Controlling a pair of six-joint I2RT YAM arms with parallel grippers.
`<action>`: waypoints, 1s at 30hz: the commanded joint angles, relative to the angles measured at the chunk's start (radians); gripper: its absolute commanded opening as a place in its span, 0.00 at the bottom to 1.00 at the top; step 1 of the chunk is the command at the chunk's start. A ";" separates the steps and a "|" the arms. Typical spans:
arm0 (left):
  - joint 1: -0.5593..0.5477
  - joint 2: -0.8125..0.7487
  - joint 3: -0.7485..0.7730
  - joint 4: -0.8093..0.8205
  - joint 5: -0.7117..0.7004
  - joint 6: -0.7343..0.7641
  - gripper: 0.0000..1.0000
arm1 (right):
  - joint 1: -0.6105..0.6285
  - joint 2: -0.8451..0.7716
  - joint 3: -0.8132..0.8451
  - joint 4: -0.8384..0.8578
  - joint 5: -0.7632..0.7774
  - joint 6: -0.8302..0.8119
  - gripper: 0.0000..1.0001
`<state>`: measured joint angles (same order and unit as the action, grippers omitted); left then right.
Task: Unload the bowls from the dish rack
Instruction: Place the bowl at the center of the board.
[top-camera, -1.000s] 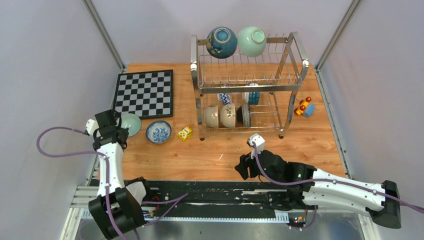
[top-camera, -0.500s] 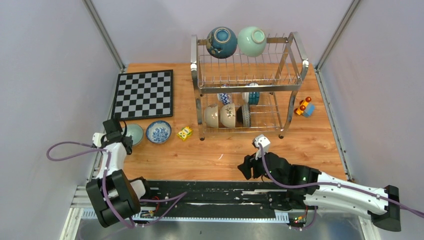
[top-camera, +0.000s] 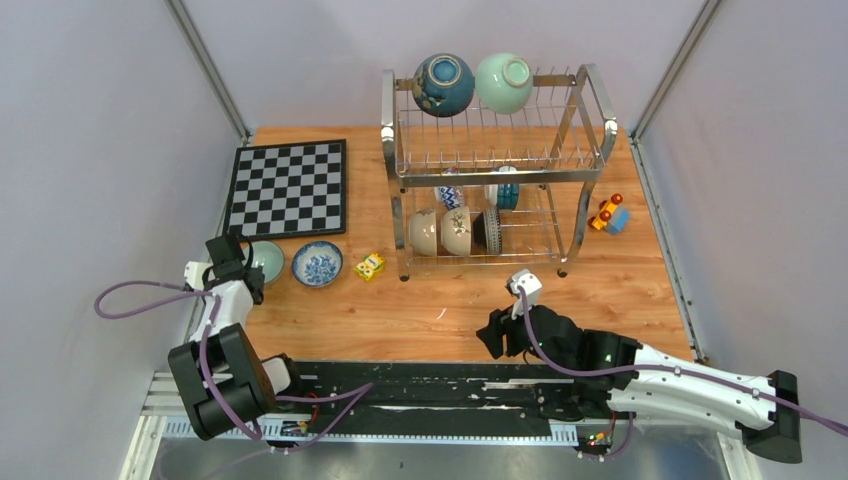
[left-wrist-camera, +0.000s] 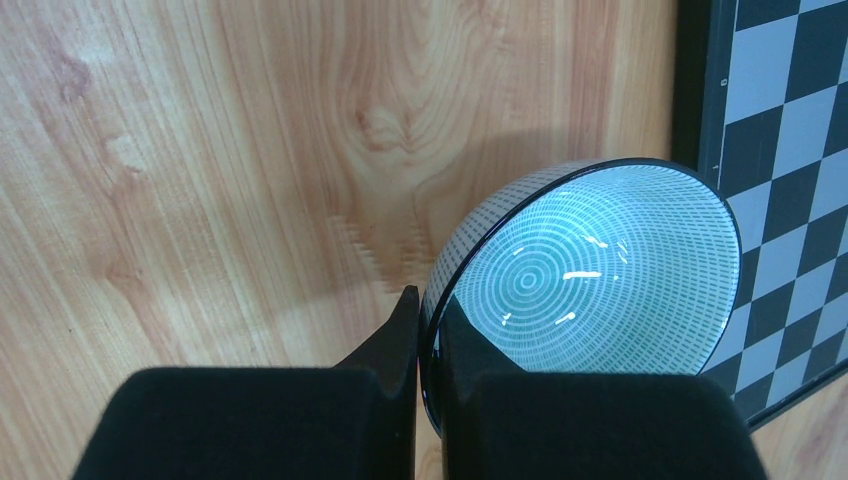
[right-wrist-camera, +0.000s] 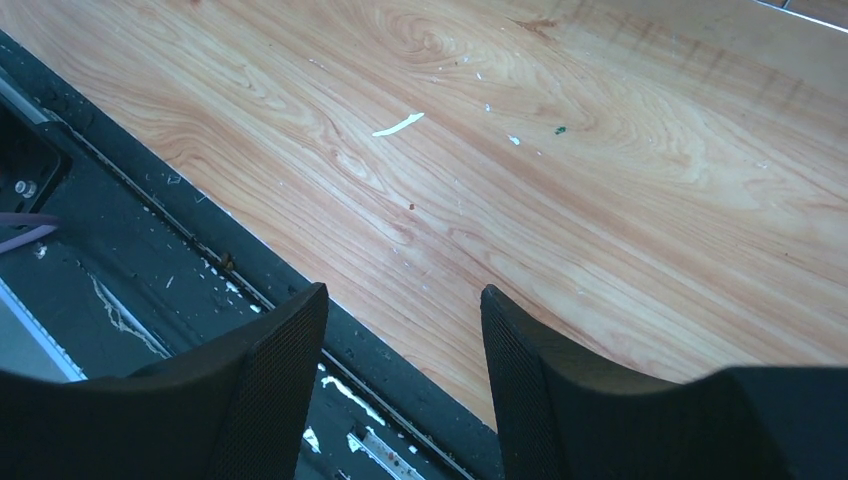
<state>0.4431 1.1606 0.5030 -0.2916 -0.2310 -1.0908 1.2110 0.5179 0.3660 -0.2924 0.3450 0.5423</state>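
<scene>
Blue-patterned bowl (top-camera: 317, 264) out on tabletop (top-camera: 620, 285). Left fingers (left-wrist-camera: 404, 325) pinch teal bowl (left-wrist-camera: 590, 290) rim beside it. Right fingers (right-wrist-camera: 285, 345) apart, empty. Dish rack (top-camera: 590, 120) holds dark blue bowl (top-camera: 443, 84), mint bowl (top-camera: 503, 82), perhaps five lower bowls (top-camera: 455, 230).

Bright even light, soft shadows; glare streaks inside bowl (left-wrist-camera: 585, 290).

No legible text or markings

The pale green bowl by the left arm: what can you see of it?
A round glossy ceramic bowl, pale turquoise inside with fine concentric lines, dark rim, greyish patterned outside. It is tilted over the wooden table, beside the black-and-white chessboard. The left end effector is shut on its rim, one finger inside, one outside.
</scene>
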 joint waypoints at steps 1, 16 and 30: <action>0.006 0.012 -0.007 0.057 -0.016 -0.011 0.00 | 0.012 0.000 -0.023 -0.027 0.037 0.020 0.62; 0.007 0.010 -0.005 0.040 -0.009 0.017 0.32 | 0.013 0.011 -0.024 -0.031 0.042 0.032 0.62; 0.005 -0.246 0.123 -0.042 0.147 0.093 0.92 | 0.012 0.057 0.112 -0.142 0.127 0.045 0.96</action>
<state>0.4435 0.9768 0.5663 -0.3305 -0.1703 -1.0100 1.2110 0.5606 0.3977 -0.3737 0.4152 0.5869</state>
